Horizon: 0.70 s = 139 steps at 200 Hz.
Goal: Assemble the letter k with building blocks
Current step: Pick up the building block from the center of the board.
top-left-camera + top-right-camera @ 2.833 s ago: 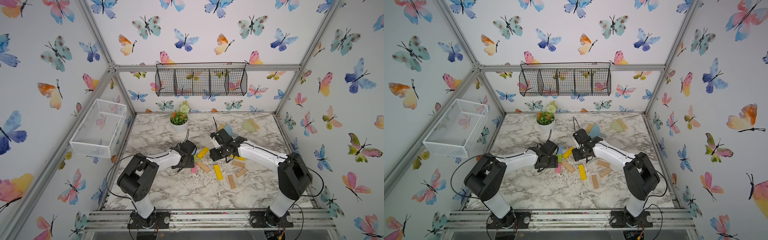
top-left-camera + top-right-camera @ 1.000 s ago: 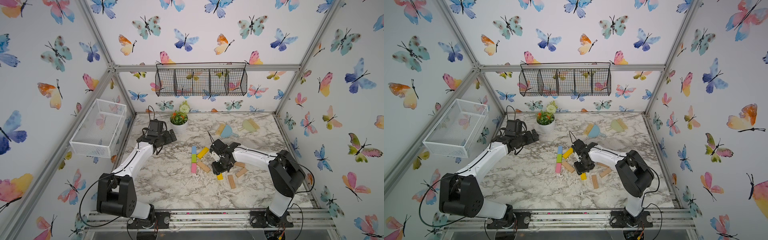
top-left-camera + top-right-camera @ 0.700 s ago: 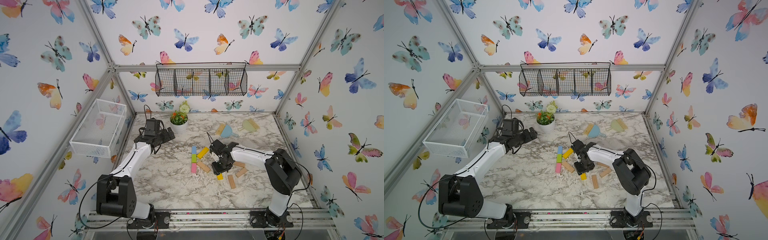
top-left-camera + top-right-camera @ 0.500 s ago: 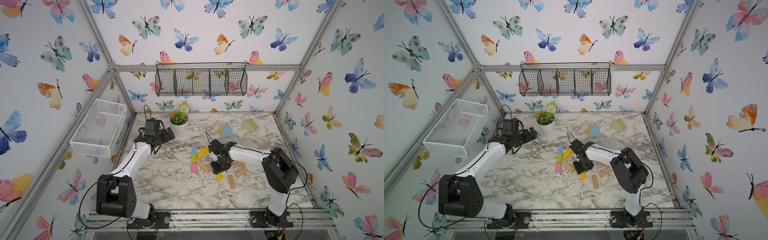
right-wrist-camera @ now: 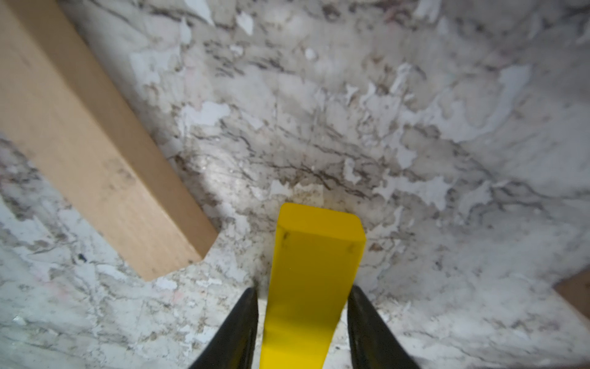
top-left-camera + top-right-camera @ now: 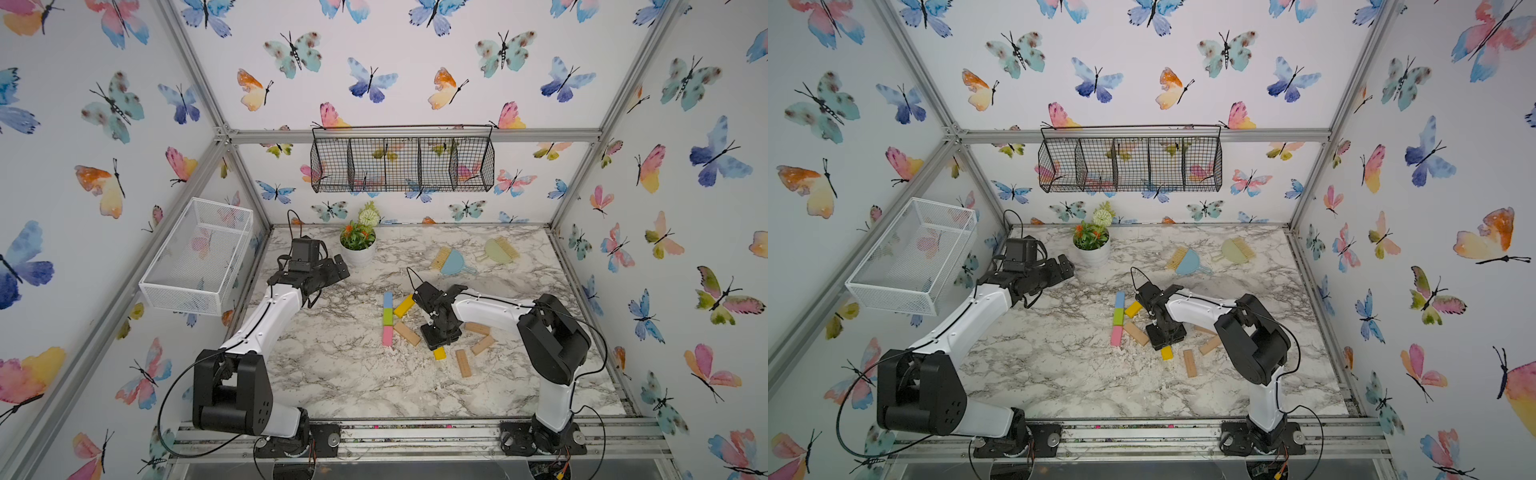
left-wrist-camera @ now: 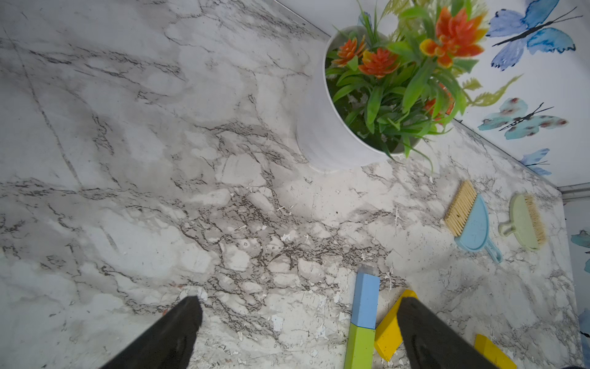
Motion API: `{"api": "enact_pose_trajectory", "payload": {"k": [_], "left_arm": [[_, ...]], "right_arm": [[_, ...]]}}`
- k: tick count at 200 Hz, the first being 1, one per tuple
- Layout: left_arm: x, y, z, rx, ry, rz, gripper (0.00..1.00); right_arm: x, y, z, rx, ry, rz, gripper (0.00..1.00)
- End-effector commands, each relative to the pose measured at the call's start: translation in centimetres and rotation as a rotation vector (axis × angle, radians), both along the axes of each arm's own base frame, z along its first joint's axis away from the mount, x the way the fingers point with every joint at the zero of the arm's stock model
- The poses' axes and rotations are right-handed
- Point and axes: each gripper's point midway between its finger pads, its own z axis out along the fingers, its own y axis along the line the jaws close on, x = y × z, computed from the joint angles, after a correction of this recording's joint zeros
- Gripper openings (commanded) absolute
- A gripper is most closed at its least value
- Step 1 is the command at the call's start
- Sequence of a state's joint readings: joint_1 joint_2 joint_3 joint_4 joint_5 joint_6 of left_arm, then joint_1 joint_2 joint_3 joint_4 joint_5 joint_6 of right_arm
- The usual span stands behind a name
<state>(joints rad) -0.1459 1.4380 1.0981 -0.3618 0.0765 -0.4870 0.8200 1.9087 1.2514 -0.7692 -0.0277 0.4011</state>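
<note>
Bright even light, soft shadows; top views bow outward, yellow block (image 5: 314, 255) slightly blurred

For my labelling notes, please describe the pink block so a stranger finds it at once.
Near the middle of the marble table, three short blocks lie end to end. The pink block is the end nearest the arm bases, after the blue block and the green block; only it is pink.

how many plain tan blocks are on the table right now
4 tan blocks: one slanting beside the pink block, two close together beside the right arm, one nearer the front edge. Another could hide under that arm.
</note>
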Motion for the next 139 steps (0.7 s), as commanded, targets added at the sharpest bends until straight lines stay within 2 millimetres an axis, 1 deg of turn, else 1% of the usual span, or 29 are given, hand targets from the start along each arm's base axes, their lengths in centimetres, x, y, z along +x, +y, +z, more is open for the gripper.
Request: {"api": "enact_pose_trajectory", "payload": {"k": [1,15,33,48,61,86,100,116,139], "left_arm": [[-0.3,0.0,1.3,-0.006,-0.027,0.001,0.99],[-0.3,0.0,1.2,-0.006,-0.025,0.002,0.99],[-0.3,0.0,1.2,-0.007,-0.025,0.001,0.99],[-0.3,0.0,1.1,-0.007,-0.023,0.000,0.99],[-0.3,0.0,1.0,-0.009,-0.021,-0.001,0.99],[-0.3,-0.1,0.9,-0.010,-0.015,-0.002,0.99],[-0.3,-0.1,0.9,-0.010,-0.015,-0.004,0.99],[-0.3,-0.1,0.9,-0.009,-0.016,-0.003,0.99],[-0.4,-0.2,0.8,-0.011,-0.013,-0.007,0.99]], "right_arm": [[-0.7,-0.6,-1.1,-0.052,0.033,-0.009,0.41],[-0.7,-0.6,-1.0,-0.052,0.032,-0.012,0.36],[-0.3,-0.3,-0.4,-0.040,0.016,-0.018,0.31],[0.3,0.2,0.5,-0.021,-0.009,-0.026,0.27],[0.9,0.8,1.6,0.002,-0.033,-0.042,0.27],[3.5,1.1,3.9,0.007,-0.107,-0.100,0.26],[5.1,1.0,5.0,0.027,-0.134,-0.149,0.23],[7.2,0.7,6.1,0.056,-0.156,-0.205,0.22],[10.0,-0.2,7.2,0.094,-0.176,-0.261,0.21]]}}
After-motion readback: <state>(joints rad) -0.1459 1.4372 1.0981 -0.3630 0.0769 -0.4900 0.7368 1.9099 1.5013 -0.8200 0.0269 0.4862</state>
